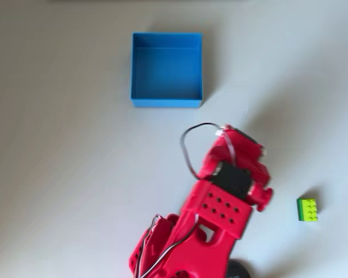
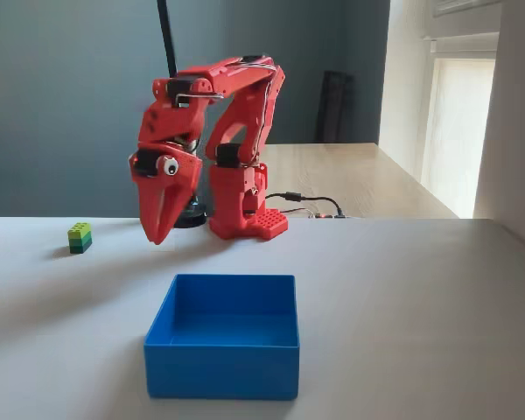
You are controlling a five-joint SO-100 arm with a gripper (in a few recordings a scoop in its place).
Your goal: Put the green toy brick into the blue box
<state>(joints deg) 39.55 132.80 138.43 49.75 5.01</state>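
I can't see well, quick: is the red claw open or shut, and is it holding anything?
Gripper: shut, holding nothing. The brick sits on the table, apart from it.

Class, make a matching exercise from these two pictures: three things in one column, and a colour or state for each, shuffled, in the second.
Things:
1. brick
2. box
3. gripper

Descriptions:
A. red, pointing down above the table
B. blue, nothing inside
C. green, resting on the table apart from the arm

Pairs: 1-C, 2-B, 3-A
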